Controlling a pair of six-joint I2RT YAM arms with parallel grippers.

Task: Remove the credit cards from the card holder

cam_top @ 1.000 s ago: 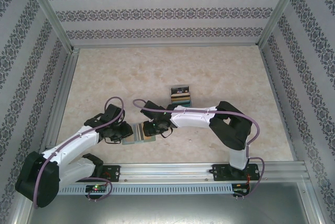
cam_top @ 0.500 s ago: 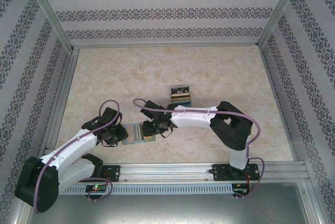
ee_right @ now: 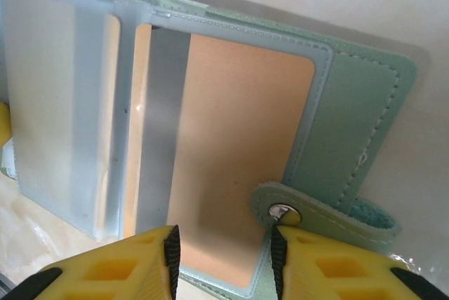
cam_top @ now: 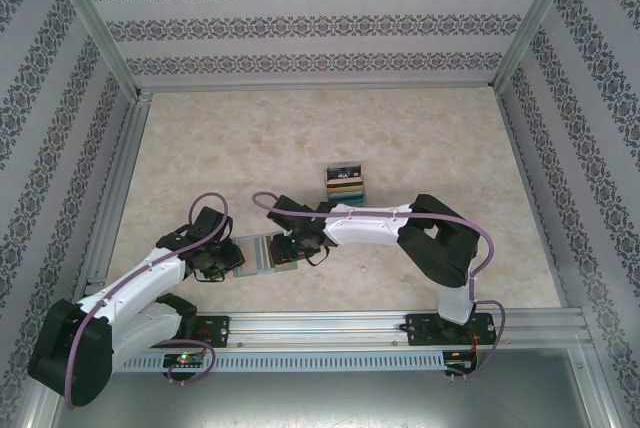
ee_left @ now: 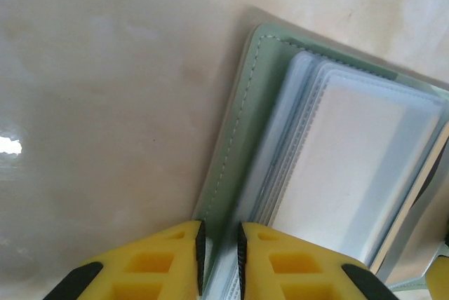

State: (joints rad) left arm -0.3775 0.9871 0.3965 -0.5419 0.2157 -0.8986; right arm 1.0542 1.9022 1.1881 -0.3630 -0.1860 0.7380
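Sleeves of clear plastic are seen fanned open inside a pale green-blue folding card holder, which is laid flat on the marbled beige desk. The holder's left edge is pinched by the left tool, whose fingers are almost closed on the stitched cover. The right tool is held partly open over the holder's right panel, with nothing clamped, astride a tan-gold card lodged in its sleeve. A small stack of cards is set well beyond the holder.
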